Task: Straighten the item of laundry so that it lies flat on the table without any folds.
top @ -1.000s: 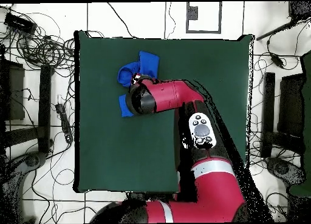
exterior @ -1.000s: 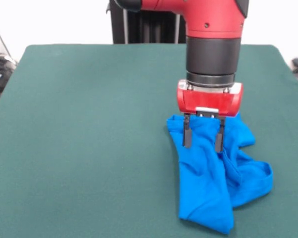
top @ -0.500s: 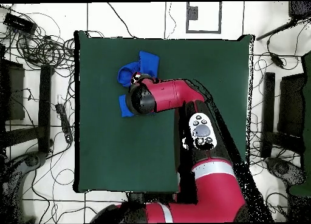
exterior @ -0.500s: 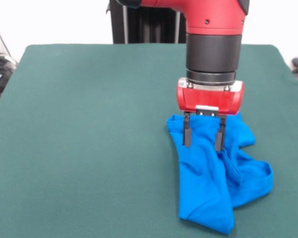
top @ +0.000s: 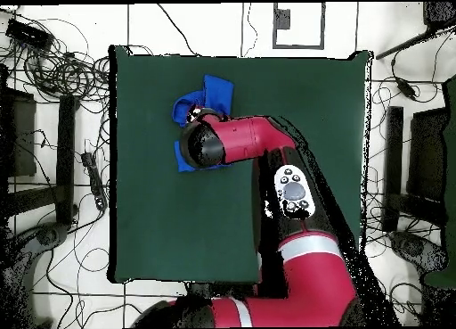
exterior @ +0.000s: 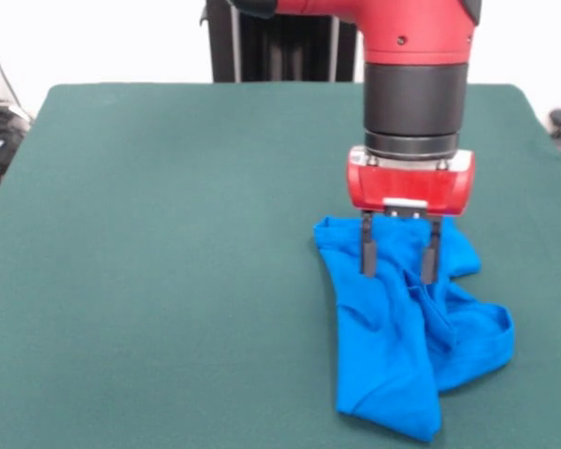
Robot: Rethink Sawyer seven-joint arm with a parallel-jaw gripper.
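Spread gripper [exterior: 398, 274] over crumpled shirt [exterior: 402, 355]

The red and black arm [exterior: 416, 84] reaches straight down, its gripper [exterior: 399, 276] pointing downward with both fingers spread apart.

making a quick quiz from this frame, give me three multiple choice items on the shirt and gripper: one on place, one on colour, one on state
1. Where does the gripper stand?
A. over the shirt's far end
B. over bare table
C. beside the table

2. What colour is the item of laundry?
A. white
B. bright blue
C. yellow

3. How does the shirt lie on the table?
A. flat, no folds
B. hanging off the edge
C. bunched and folded over itself

Answers: 1 A, the open fingers hover over the cloth's far end in the front view. 2 B, the cloth is plain bright blue in both views. 3 C, layers overlap in long creases.
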